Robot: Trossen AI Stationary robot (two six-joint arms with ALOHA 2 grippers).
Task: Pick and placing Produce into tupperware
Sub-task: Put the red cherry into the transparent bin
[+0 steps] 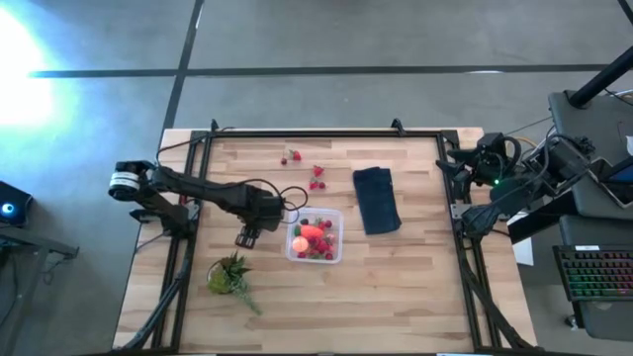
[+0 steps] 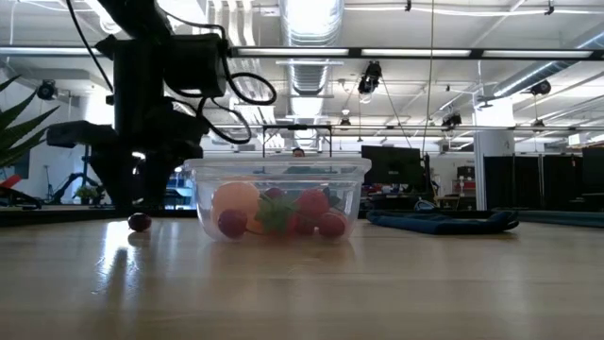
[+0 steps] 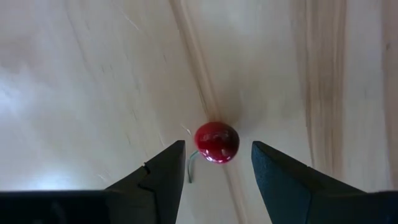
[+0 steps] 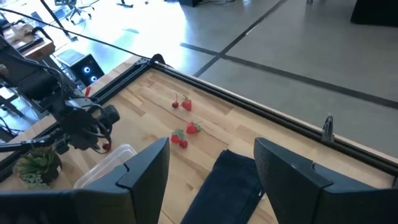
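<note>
A small red cherry-like piece (image 3: 216,142) with a thin green stem lies on the wooden table, left of the tupperware. My left gripper (image 3: 217,149) points down over it, open, one finger on either side and a gap to each. The low view shows the same piece (image 2: 139,222) under that gripper (image 2: 142,194). The clear tupperware (image 1: 337,215) stands mid-table and holds a peach-orange ball (image 1: 299,243), an orange-red piece and red berries. My right gripper (image 4: 211,168) waits open, high at the table's right edge.
Loose red berries (image 1: 316,178) and a further pair (image 1: 293,155) lie toward the far edge. A dark navy folded cloth (image 1: 377,200) lies right of the tupperware. A green leafy bunch (image 1: 229,275) sits near the front left. A black frame rims the table.
</note>
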